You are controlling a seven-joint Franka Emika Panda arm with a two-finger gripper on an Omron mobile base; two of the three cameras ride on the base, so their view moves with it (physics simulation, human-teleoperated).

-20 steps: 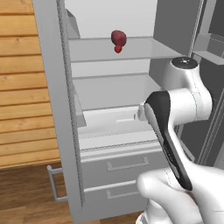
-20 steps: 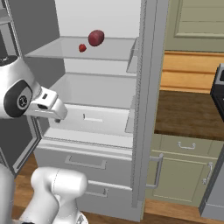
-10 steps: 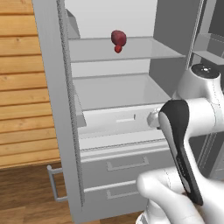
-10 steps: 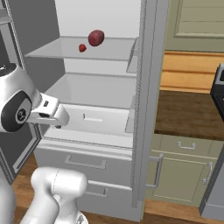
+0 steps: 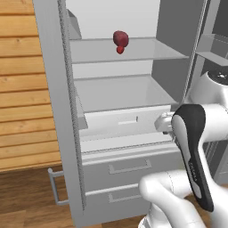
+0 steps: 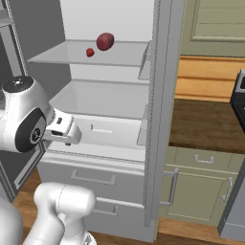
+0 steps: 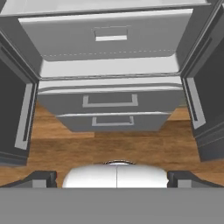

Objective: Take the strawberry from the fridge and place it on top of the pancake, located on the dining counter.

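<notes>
Left base view, item list:

- Fridge point(image 5: 67, 133): light grey French-door unit, both doors swung open; pale grey interior w/ glass shelves, an inner crisper drawer point(image 5: 124, 122) below them, two lower drawers w/ bar handles at the bottom.
- Strawberry point(image 5: 120, 38): small, bright red, on upper shelf point(image 5: 147, 49), toward its front, left of centre. A larger dark red item sits just above/behind it, touching or nearly so; can't tell which.
- Gripper point(image 5: 163, 125): at crisper-drawer height, rt side of the fridge opening, well below the strawberry shelf. Fingers mostly hidden by the forearm here.
- Wood-plank wall point(image 5: 22, 89): left of the fridge; wood floor point(image 5: 26, 196) under it.

Right base view:

- Strawberry point(image 6: 105, 41) on same shelf; larger dark red item just beside it to the right.
- Hand point(image 6: 62, 131) level w/ the crisper drawer, in front of the fridge, apart from the berry.
- Grey-green cabinet point(image 6: 196, 186) w/ dark brown top point(image 6: 210, 127) right of the fridge.

Hand view:

- Finger tips point(image 7: 41, 178) spread wide at the frame's lower corners, nothing between them.
- Camera looks down on the two lower drawers point(image 7: 109, 101), open door edges at both sides, wood floor below.
</notes>
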